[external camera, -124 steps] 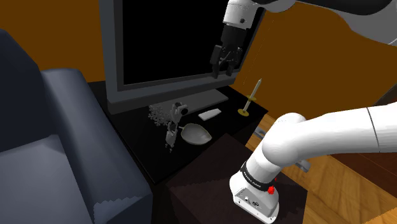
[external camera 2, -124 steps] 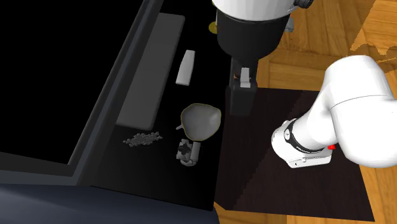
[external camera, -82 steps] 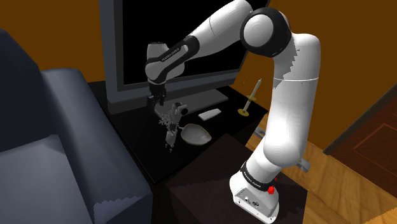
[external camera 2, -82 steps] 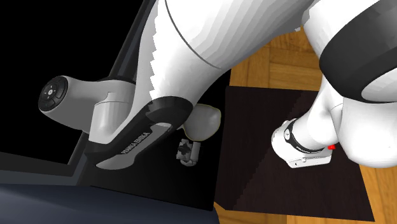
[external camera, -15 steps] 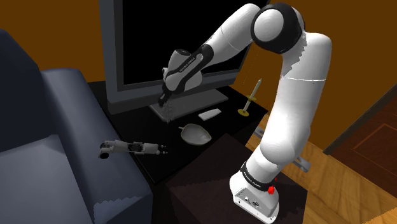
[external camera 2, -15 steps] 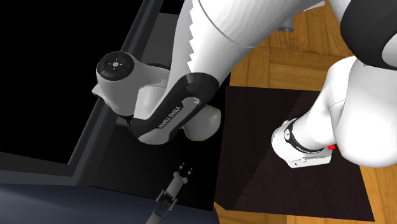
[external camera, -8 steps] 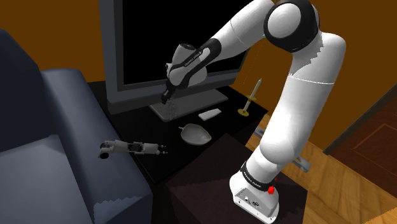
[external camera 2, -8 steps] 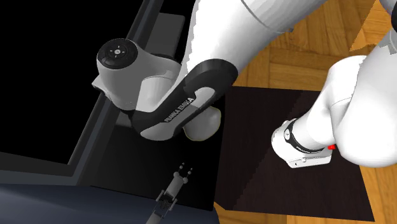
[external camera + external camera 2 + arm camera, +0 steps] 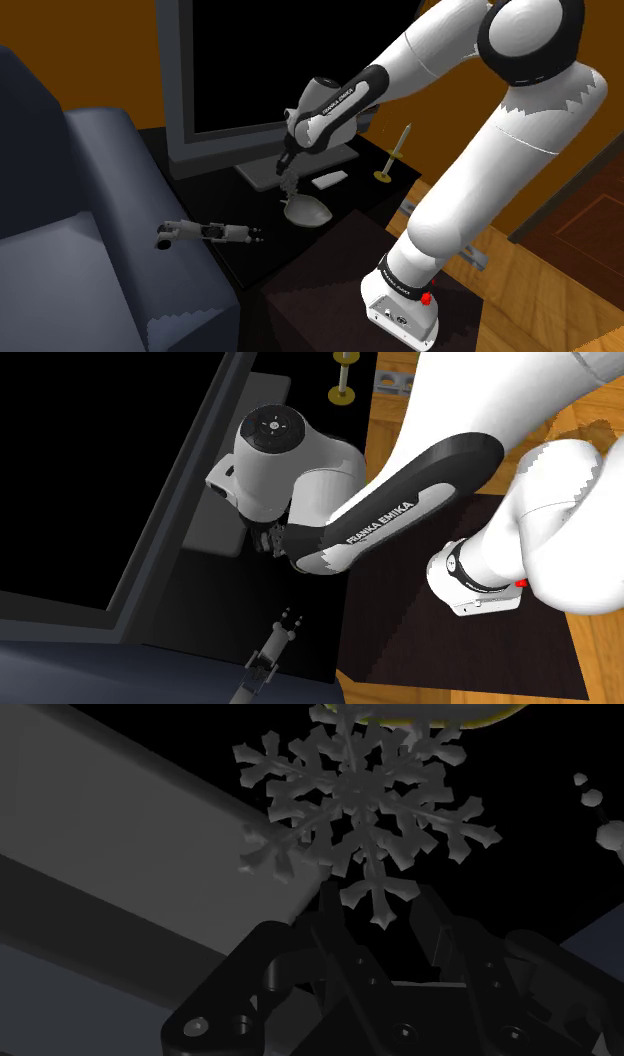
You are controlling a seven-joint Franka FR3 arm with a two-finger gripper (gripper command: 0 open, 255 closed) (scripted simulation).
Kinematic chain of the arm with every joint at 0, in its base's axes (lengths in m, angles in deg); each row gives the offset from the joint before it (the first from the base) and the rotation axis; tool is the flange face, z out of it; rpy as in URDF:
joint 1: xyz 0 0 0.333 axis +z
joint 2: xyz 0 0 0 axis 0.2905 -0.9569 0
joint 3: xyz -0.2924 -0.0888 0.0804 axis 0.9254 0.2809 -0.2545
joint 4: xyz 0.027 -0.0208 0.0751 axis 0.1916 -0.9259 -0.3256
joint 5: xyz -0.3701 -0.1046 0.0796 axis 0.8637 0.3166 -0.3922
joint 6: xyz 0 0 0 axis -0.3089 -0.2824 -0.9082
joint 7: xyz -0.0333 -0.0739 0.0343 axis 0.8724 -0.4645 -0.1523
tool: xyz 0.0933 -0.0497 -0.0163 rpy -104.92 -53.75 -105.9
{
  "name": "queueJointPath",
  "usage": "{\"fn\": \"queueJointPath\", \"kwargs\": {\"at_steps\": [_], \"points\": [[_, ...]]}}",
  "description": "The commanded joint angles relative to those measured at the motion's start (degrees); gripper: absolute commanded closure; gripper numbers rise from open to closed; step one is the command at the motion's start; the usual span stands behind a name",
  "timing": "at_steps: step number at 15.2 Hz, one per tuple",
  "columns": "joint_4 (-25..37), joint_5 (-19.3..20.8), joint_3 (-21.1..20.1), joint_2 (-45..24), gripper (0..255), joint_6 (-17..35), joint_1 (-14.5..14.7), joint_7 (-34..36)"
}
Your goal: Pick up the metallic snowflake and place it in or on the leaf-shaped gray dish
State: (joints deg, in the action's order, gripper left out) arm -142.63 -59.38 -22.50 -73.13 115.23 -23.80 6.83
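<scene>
Snowflake (image 9: 360, 804), grey, metallic sheen: pinched by one lower arm between the fingertips of the gripper (image 9: 385, 919), which is nearly closed. The rest projects beyond the tips. It hangs just above the end of the leaf-shaped dish (image 9: 308, 212), which is near the black table's (image 9: 210, 200) front edge, before the TV base (image 9: 258, 173).

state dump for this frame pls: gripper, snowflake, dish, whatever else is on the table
gripper: gripper, jaws shut on one branch of the snowflake
snowflake: grey snowflake, in the air, hanging below the jaws
dish: leaf-shaped dish, lying on the dark table
relation: in the shoulder view, the snowflake is just above the dish's left end; not yet placed
other: white remote; upright gold ornament; grey tool lying flat near the table edge
</scene>
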Motion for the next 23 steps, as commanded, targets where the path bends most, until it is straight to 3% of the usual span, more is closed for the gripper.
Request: {"fn": "queueJointPath", "kwargs": {"at_steps": [1,5,21,23], "points": [[-4.6,-1.2,0.5,3.9,255,0.7,-0.2,-1.8],[-12.5,-2.3,1.6,12.0,255,0.5,-0.2,-3.9],[-12.0,-4.4,0.9,-7.3,255,19.3,-0.4,-5.6],[-12.0,-4.5,0.9,-7.3,255,19.3,-0.3,-5.7]]}}
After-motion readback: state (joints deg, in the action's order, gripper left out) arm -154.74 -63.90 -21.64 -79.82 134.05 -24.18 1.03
